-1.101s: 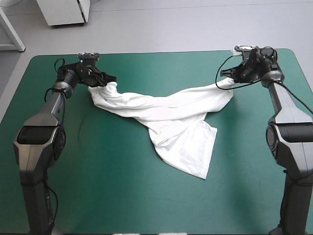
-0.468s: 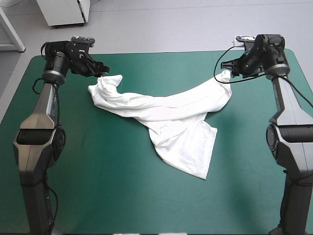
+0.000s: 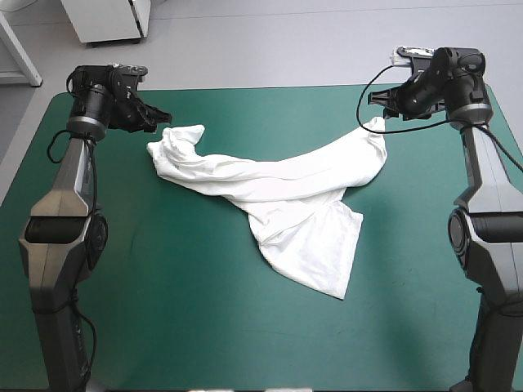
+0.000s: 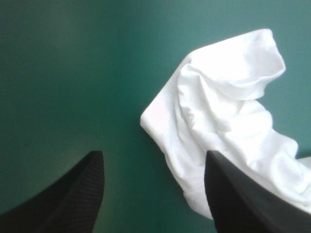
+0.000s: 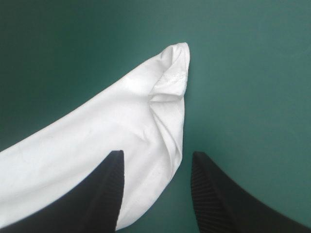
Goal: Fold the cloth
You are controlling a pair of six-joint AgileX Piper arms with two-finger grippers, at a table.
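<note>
I have both arms parked high at the far side, and neither is holding anything. The left gripper (image 3: pixel 150 121) hangs at about 10 o'clock of the table with its black fingers (image 4: pixel 82 194) standing wide apart. The right gripper (image 3: pixel 378 98) hangs at about 2 o'clock, its jaws also parted, though less so. The T-shirt (image 3: pixel 278 192) lies on the teal-green cover (image 3: pixel 163 294) as a twisted band running between those two spots, and a flatter panel trails off toward 5 o'clock. It is nowhere near spread, so I judge the folding has not really begun. My worry is the twist: folding from these ends would lock the rope-like roll into the bundle. The left end stands as a crumpled peak just ahead of the left fingers, so a descent could pinch several layers or simply shove it. The right end tapers to a thin hemmed corner, and there a slightly off approach would close on bare cover.
</note>
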